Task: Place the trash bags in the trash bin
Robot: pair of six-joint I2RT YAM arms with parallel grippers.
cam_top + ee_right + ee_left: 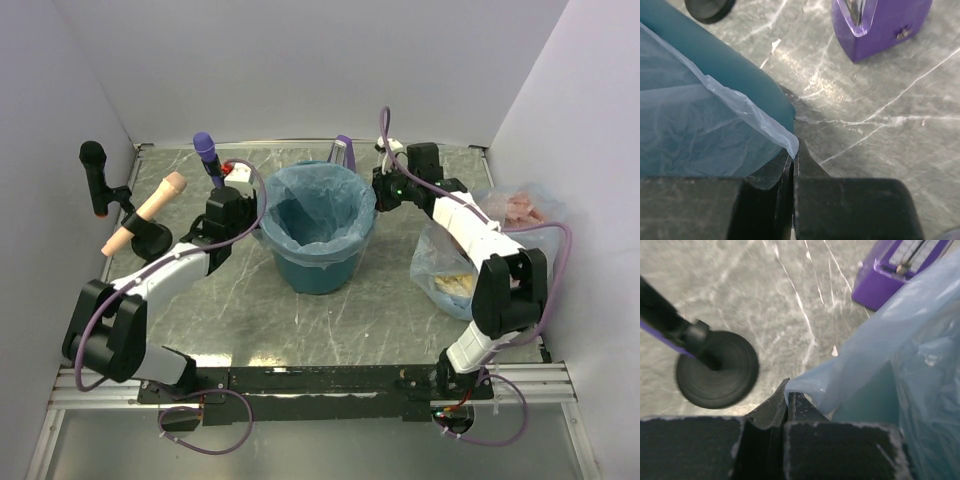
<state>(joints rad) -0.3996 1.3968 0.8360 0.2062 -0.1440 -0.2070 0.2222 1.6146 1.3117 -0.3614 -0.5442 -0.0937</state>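
The teal trash bin (322, 270) stands mid-table. The pale-blue trash bag (318, 208) lines it, its edge folded out over the rim. My left gripper (248, 212) is at the bin's left rim, shut on a pinch of the bag's edge (805, 384). My right gripper (380, 190) is at the right rim, shut on the bag's edge (790, 141). The bag is stretched between them; the bin wall shows in the left wrist view (865, 400) and in the right wrist view (720, 65).
A clear bag stuffed with yellow and pink items (478, 250) lies at the right. A purple device (343, 150) stands behind the bin. Microphones on round black stands (150, 215) (208, 155) (96, 175) crowd the left and back-left; one base (717, 369) is close to my left gripper.
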